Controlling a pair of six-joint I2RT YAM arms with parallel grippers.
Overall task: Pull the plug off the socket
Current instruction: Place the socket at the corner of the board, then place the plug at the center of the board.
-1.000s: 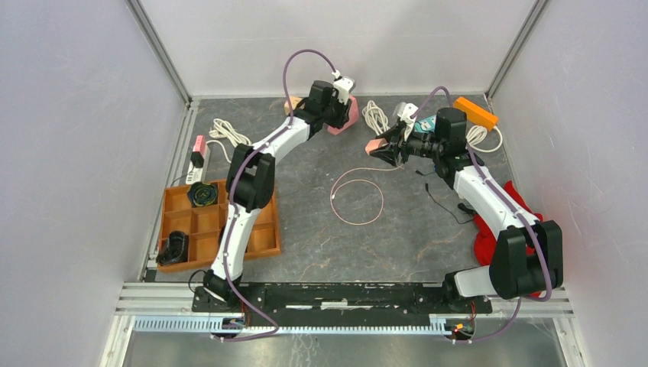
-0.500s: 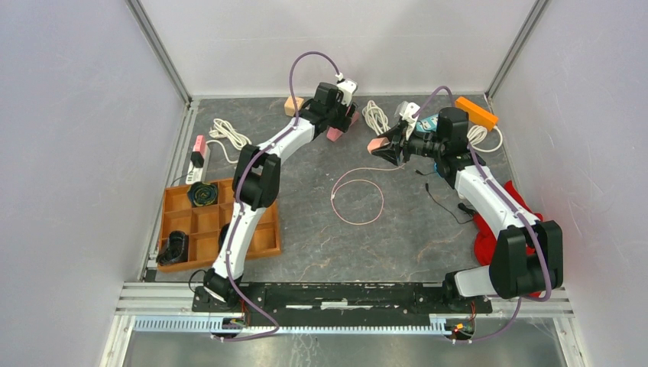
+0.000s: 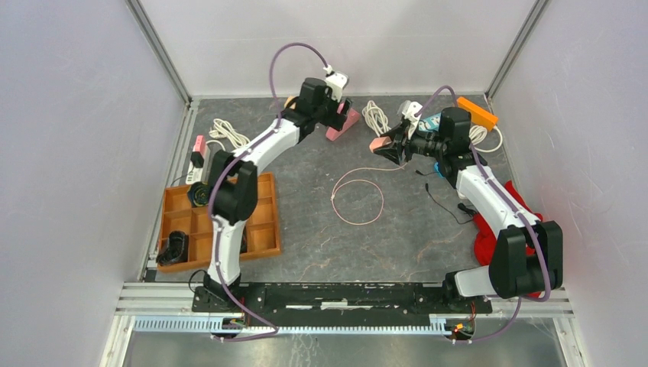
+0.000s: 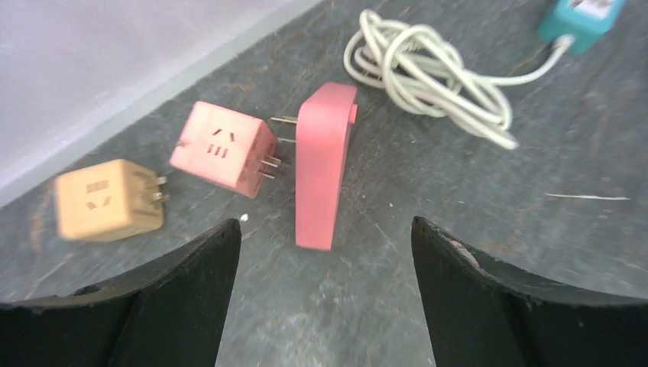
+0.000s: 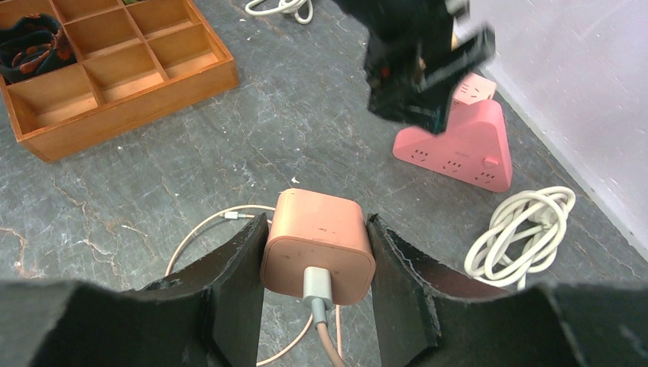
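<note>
My right gripper point(image 5: 318, 223) is shut on the salmon plug point(image 5: 319, 245), a square charger with a grey connector and a thin pink cable point(image 3: 357, 196) that loops on the table. In the top view this plug point(image 3: 377, 144) hangs apart from the pink triangular socket point(image 3: 341, 125), which rests on the table near the back wall. The same socket point(image 5: 458, 145) shows its outlets in the right wrist view. My left gripper point(image 4: 322, 225) stands open above the socket point(image 4: 321, 176), touching nothing.
A pink cube adapter point(image 4: 221, 157) and a tan one point(image 4: 107, 200) lie beside the socket. A white cord coil point(image 4: 424, 73) is close by. A wooden tray point(image 3: 260, 229) and a power strip point(image 3: 197, 157) sit left, an orange block point(image 3: 475, 112) and red cloth point(image 3: 489, 237) right.
My left gripper has opened, let go of the pink socket and drawn back up and to the left. The socket now rests on the table. The right arm has held still.
</note>
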